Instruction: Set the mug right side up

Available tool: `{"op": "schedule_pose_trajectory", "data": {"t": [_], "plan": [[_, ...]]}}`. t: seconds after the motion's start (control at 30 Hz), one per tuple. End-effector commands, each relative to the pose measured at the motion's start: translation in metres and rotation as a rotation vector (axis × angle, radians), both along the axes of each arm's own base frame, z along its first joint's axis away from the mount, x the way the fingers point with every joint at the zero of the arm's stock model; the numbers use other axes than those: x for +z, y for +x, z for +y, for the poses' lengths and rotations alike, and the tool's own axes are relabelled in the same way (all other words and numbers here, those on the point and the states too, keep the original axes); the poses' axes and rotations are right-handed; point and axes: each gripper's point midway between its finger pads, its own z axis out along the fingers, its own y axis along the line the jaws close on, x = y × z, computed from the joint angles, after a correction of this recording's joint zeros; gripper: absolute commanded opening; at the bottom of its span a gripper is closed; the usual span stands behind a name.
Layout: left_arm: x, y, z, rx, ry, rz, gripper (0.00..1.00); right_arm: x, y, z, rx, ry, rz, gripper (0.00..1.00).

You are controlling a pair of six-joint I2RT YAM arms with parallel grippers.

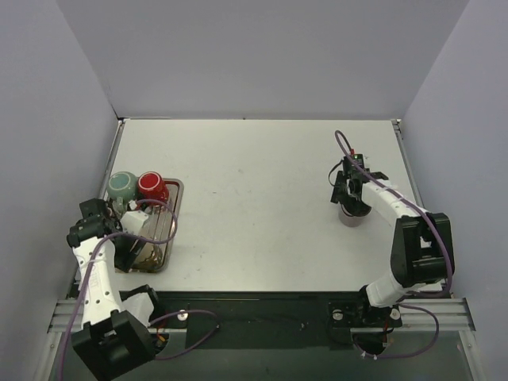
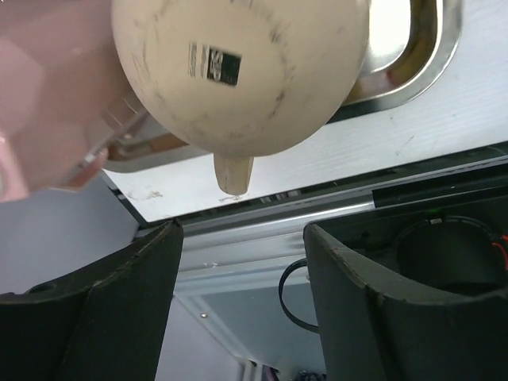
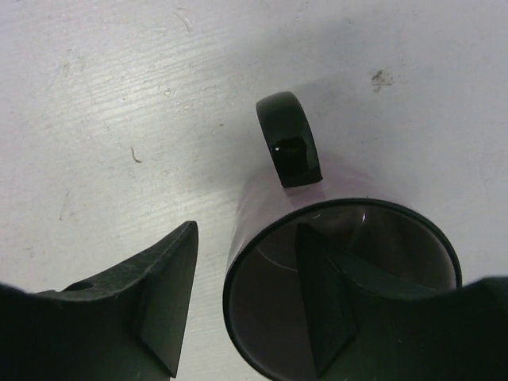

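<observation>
The mug is pale pink outside with a black rim and a black handle. It stands upright on the white table with its mouth facing up, at the right in the top view. My right gripper is open and straddles the mug's near wall: one finger is inside the mug, the other is outside, a small gap away from the wall. In the top view this gripper is directly over the mug. My left gripper is open and empty at the far left.
A metal tray at the left holds a green mug, a red mug, a cream mug and a brownish glass. In the left wrist view the cream mug's base is close above the fingers.
</observation>
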Motion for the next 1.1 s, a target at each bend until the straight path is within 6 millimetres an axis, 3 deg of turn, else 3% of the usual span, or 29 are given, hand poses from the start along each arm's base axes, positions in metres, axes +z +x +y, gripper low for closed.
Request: {"op": "schedule_pose_trajectory", "data": {"t": [0.0,0.13,0.27,0.43,0.47,0.53,0.57,0.6,0.73,0.8,0.83,0.93,1.03,1.07], "plan": [[-0.015,0.002,0.017,0.005,-0.027,-0.029,0.68,0.03,-0.01,0.006,0.016,0.029,-0.056,0.48],[-0.033,0.007,0.014,0.013,-0.118,-0.03,0.59,0.056,-0.014,0.008,0.024,0.032,-0.13,0.48],[-0.053,0.018,0.017,0.021,-0.135,-0.045,0.49,0.069,-0.017,0.009,0.033,0.03,-0.173,0.48],[-0.059,0.031,0.018,0.012,-0.146,-0.096,0.47,0.078,-0.024,0.008,0.042,0.024,-0.202,0.48],[-0.06,0.033,0.018,0.011,-0.149,-0.098,0.42,0.082,-0.026,0.008,0.041,0.02,-0.213,0.48],[-0.06,0.036,0.017,0.016,-0.161,-0.111,0.08,0.087,-0.029,0.009,0.051,0.016,-0.228,0.48],[-0.057,0.039,0.016,0.016,-0.173,-0.123,0.0,0.09,-0.031,0.01,0.056,0.014,-0.232,0.48],[-0.054,0.042,0.014,0.035,-0.189,-0.135,0.0,0.096,-0.033,0.012,0.069,0.012,-0.246,0.49],[-0.006,0.068,-0.016,0.036,-0.357,-0.263,0.0,0.123,-0.038,0.036,0.164,0.01,-0.316,0.51],[0.03,0.088,-0.048,0.001,-0.486,-0.341,0.0,0.144,-0.04,0.058,0.231,0.036,-0.377,0.55],[0.057,0.099,-0.06,-0.031,-0.535,-0.396,0.0,0.15,-0.044,0.077,0.29,0.065,-0.395,0.56],[0.124,0.117,-0.125,-0.154,-0.74,-0.485,0.0,0.192,-0.05,0.122,0.386,0.187,-0.555,0.61],[0.184,0.119,-0.182,-0.197,-1.01,-0.518,0.0,0.226,-0.076,0.182,0.521,0.405,-0.696,0.71],[0.207,0.122,-0.2,-0.27,-1.051,-0.555,0.0,0.249,-0.083,0.205,0.567,0.502,-0.78,0.75]]}}
